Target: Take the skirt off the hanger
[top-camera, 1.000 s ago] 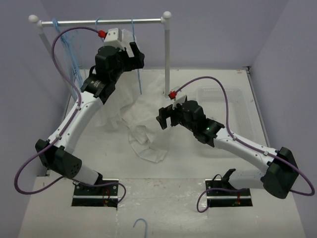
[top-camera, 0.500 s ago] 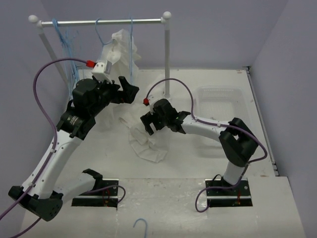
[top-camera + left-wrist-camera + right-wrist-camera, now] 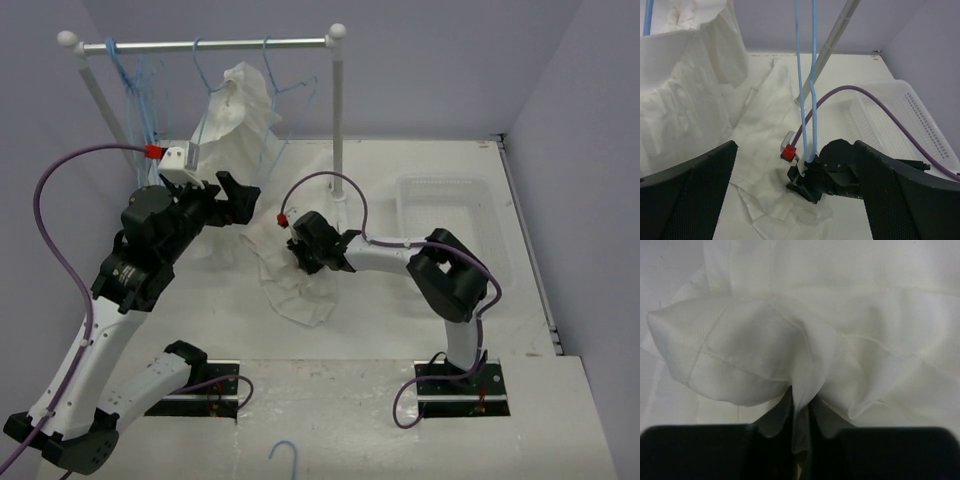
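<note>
Below the rail point(image 3: 200, 44), the right gripper point(image 3: 800, 440) pinches a skirt point(image 3: 300, 295) fold on the table; the left gripper point(image 3: 222, 200) hangs spread wide, empty.

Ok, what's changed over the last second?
The left gripper, open throughout, drew back from the rail, down and to the left. The right gripper reached left, dropped onto the skirt on the table and closed on a fold of it. Unchanged: the skirt still lies off the hanger, and the basket has not moved.
</note>
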Robot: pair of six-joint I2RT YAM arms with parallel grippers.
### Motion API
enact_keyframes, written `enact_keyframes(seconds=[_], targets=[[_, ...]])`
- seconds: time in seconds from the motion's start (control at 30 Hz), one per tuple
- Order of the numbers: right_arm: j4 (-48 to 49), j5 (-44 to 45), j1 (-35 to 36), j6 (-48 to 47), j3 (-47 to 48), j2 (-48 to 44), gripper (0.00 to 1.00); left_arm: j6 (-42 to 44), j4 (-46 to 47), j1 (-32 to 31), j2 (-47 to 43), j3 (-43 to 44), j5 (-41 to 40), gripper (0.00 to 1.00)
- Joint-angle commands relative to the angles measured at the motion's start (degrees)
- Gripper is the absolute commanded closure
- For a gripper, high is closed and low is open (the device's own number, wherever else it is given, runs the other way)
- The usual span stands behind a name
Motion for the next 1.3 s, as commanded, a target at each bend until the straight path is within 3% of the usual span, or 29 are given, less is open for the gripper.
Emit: enact_keyframes(seconds=[0.0, 0.1, 0.27, 0.4, 0.53, 0.8, 1.1, 1.27], targets=[[-2.04, 2.26, 0.3, 0.7, -1.36, -3.05, 0.97, -0.49, -0.22, 0.01, -0.94, 0.25, -2.53, 0.0], [1.92, 2.44, 0.3, 1.23, -6.27, -14.8, 1.0, 0.13, 1.97, -0.07, -0.94, -0.18, -2.53, 0.0], [6.06, 13.83, -0.22, 2.82, -12.35, -33.38, 1.0, 0.74, 3.74, -0.07, -0.24, -0.27, -4.71, 0.0], [4.66, 22.53, -3.82, 1.15, -9.65, -43.32, 1.0, 0.83, 4.09, -0.07, -0.32, -0.27, -6.39, 0.0], [1.84, 29.06, -9.01, 0.44, -2.71, -46.85, 1.0, 1.45, 4.18, -0.07, -1.02, -0.54, -7.1, 0.0], [-3.95, 30.12, -20.87, -3.34, 9.78, -47.74, 1.0, 1.62, 4.09, -0.07, -2.34, -1.68, -8.94, 0.0], [-12.39, 21.26, -38.88, -0.53, 20.23, -44.4, 1.0, 1.97, 2.68, 0.01, -1.47, -0.01, -9.91, 0.0], [-15.12, 15.46, -42.94, 2.63, 20.26, -40.97, 1.0, 2.06, 2.42, -0.07, -0.59, 0.25, -9.73, 0.0]])
